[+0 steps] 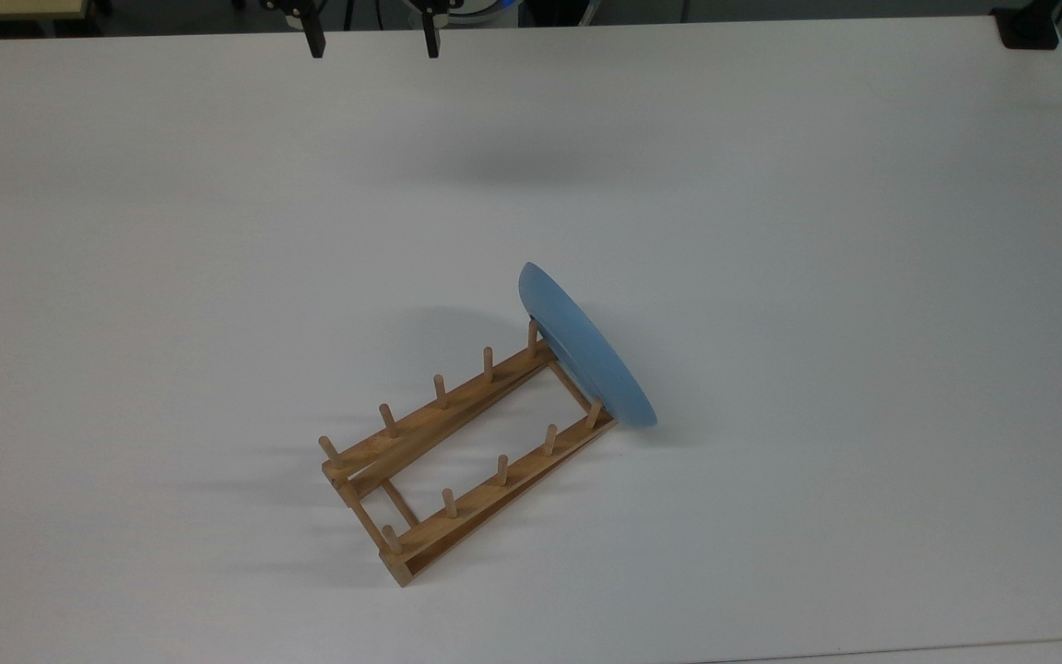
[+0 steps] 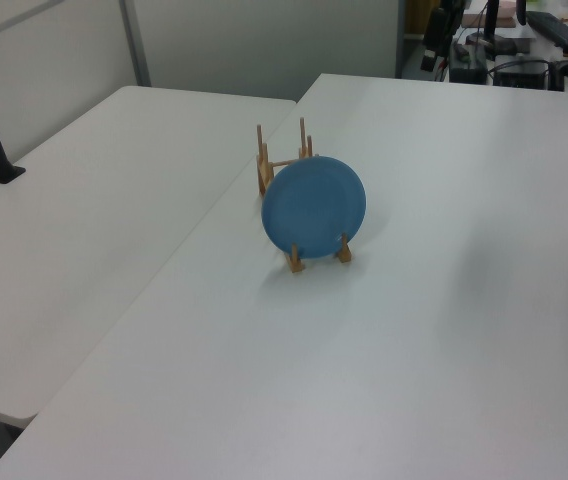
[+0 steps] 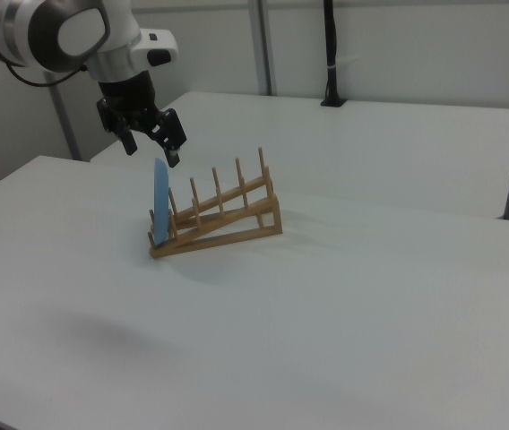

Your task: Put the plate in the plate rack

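1. Pincer (image 1: 371, 41) hanging spread and empty, high above the surface (image 1: 771, 231) and well away from the rack (image 1: 457, 452), nearer its low end.
2. In the right view, pincer (image 3: 151, 143) tilted, its two fingers apart, nothing between them.
3. Plate (image 1: 586, 346) standing on edge at the low end of the rack, leaning on the last pair of pegs, apart from the pincer.
4. In the left view, plate (image 2: 314, 207) upright, face outward, with the feet of the rack (image 2: 294, 262) just under its lower edge.
5. Rack (image 3: 219, 215) sloping upward away from the plate (image 3: 159, 213), its other pegs bare.
6. Step in hand, by judgement: placing looks done, plate let go, arm drawn clear.
7. Next move, by judgement: little beyond parking the arm away from the rack; worth checking that the plate sits steady, not about to slip off the end.
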